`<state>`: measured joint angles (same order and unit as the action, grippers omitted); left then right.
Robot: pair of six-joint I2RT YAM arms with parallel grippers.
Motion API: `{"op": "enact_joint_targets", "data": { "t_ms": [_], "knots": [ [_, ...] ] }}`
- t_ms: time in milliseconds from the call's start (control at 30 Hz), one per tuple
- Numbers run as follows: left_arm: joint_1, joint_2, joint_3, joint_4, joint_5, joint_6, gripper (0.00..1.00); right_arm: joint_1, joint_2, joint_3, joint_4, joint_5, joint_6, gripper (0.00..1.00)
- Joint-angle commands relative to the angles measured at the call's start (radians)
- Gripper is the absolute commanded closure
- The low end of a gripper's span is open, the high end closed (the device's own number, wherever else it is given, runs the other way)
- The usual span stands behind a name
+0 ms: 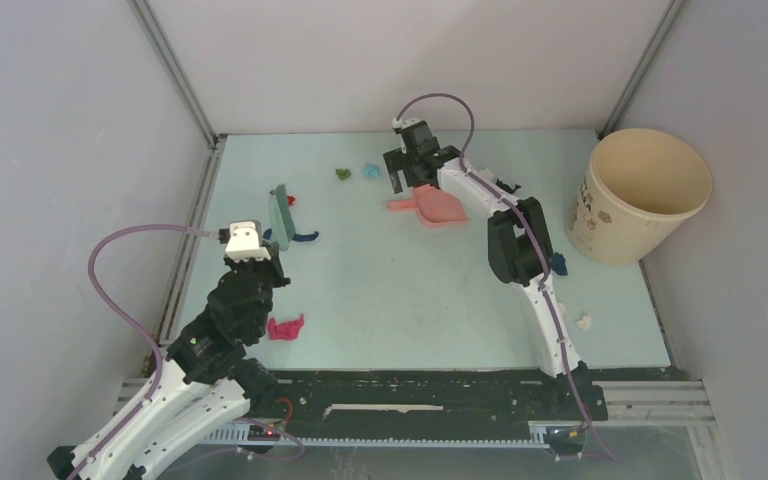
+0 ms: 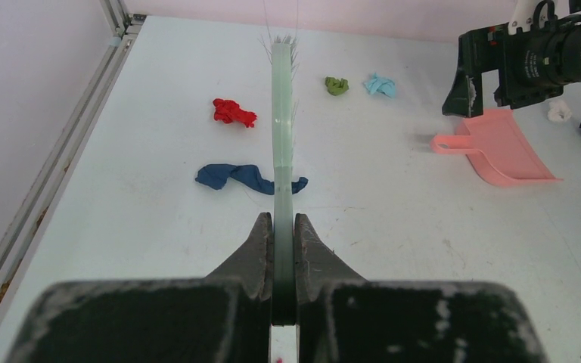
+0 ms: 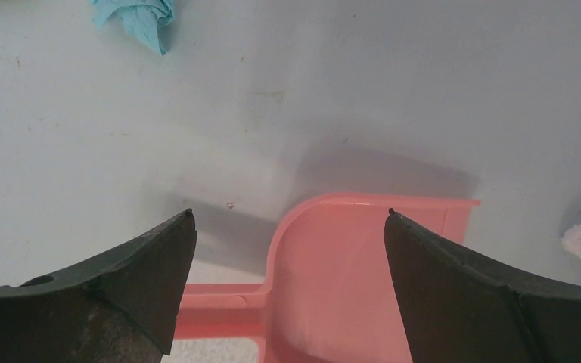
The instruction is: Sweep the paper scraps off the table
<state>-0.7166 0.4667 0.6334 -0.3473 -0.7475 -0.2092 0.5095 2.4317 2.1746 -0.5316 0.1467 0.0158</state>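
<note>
My left gripper (image 2: pixel 283 219) is shut on the handle of the teal-green hand brush (image 2: pixel 281 128), which is held in the air above the table (image 1: pixel 410 290). Paper scraps lie around it: red (image 2: pixel 234 112), dark blue (image 2: pixel 234 176), green (image 2: pixel 337 85) and light blue (image 2: pixel 379 84). A magenta scrap (image 1: pixel 285 327) lies beside my left arm. White (image 1: pixel 584 321) and dark blue (image 1: pixel 558 264) scraps lie at the right. My right gripper (image 3: pixel 289 215) hangs open just above the salmon-pink dustpan (image 3: pixel 333 280), its fingers either side of where handle meets pan, holding nothing.
A large beige bucket (image 1: pixel 640 195) stands off the table's right far corner. Metal rails (image 1: pixel 192 230) and grey walls border the table on the left, back and right. My right arm (image 1: pixel 520 250) stretches across the right half of the surface.
</note>
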Motion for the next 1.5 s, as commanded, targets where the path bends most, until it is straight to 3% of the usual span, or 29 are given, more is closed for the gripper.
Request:
{"op": "enact_joint_targets", "data": {
  "t_ms": [0,467,1200,1467],
  "knots": [
    [0.009,0.003,-0.005,0.033,-0.003,-0.009,1.0,0.017,0.013,0.039,0.025,0.057,-0.007,0.0],
    [0.025,0.001,-0.013,0.048,0.02,0.016,1.0,0.037,-0.071,-0.089,-0.035,0.006,-0.014,0.0],
    [0.027,0.017,-0.02,0.063,0.061,0.026,1.0,0.06,-0.463,-0.737,0.019,0.003,-0.201,0.0],
    [0.027,0.029,-0.018,0.062,0.08,0.025,1.0,0.052,-0.564,-0.835,0.019,0.046,-0.276,0.0]
  ]
}}
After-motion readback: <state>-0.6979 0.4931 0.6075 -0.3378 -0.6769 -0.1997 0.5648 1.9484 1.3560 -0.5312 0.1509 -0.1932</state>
